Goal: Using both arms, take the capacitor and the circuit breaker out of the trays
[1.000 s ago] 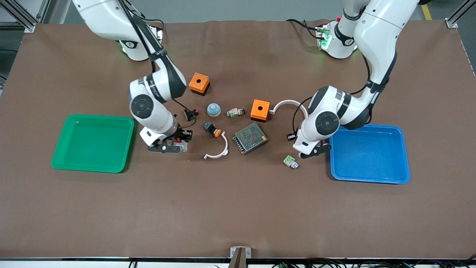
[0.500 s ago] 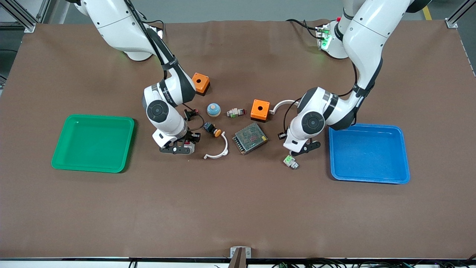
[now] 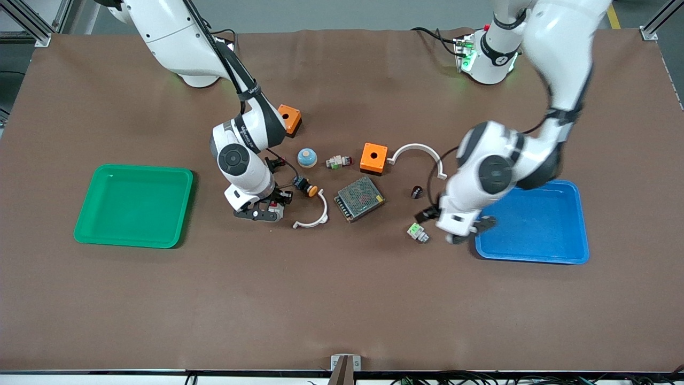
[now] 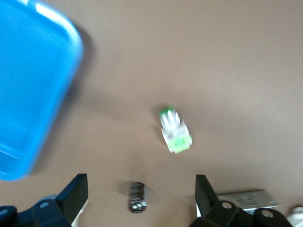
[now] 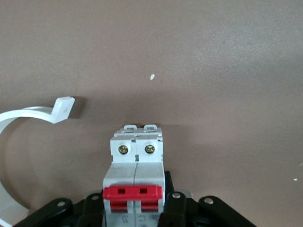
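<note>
The breaker [image 3: 273, 205], a white block with a red toggle, sits between the fingers of my right gripper [image 3: 262, 210], low over the table beside the white curved clip [image 3: 312, 215]. In the right wrist view the jaws are shut on the breaker [image 5: 136, 163], and my right gripper [image 5: 135, 210] grips its lower half. The capacitor [image 3: 416, 191], a tiny black cylinder, lies on the table between the mesh box and the blue tray. My left gripper [image 3: 454, 225] is open and empty over the table beside the blue tray's edge. The capacitor [image 4: 137, 197] shows between its spread fingers [image 4: 208, 201].
A green tray [image 3: 85, 224] lies at the right arm's end and a blue tray [image 3: 580, 251] at the left arm's end. Two orange boxes [image 3: 373, 156], a mesh box [image 3: 359, 198], an orange-capped button [image 3: 304, 185], a green-white connector [image 3: 417, 232] and a second clip [image 3: 417, 149] lie mid-table.
My right gripper has carried the breaker toward the table's middle. My left arm swung toward the mesh box, then back toward the blue tray; the capacitor now lies uncovered.
</note>
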Robot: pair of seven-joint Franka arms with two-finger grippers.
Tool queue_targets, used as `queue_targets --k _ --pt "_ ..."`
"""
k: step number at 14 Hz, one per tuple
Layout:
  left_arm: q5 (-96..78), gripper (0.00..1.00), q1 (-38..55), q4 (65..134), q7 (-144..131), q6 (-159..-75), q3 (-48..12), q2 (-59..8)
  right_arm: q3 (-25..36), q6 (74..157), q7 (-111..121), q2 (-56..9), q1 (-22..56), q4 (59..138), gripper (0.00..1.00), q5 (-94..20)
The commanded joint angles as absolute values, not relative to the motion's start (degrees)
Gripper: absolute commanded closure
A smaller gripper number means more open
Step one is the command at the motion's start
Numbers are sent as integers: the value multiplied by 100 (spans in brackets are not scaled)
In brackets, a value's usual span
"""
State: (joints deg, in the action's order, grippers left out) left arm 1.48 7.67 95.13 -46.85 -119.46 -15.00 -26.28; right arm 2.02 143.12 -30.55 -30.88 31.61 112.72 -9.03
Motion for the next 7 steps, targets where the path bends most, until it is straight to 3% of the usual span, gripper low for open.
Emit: queue_targets --k 1,3,7 --pt "264 0 353 8782 -4220 -11060 -1503 -2400 264 14239 -3129 -3138 3164 11066 0 -1020" --pt "272 0 54 8623 -4027 -10785 -1494 -2058 290 13968 -3129 -3103 3120 10838 0 -1020" --pt "272 0 -456 8622 -3036 -10012 -1512 -1267 325 11984 -2928 -3067 2603 9461 0 -897"
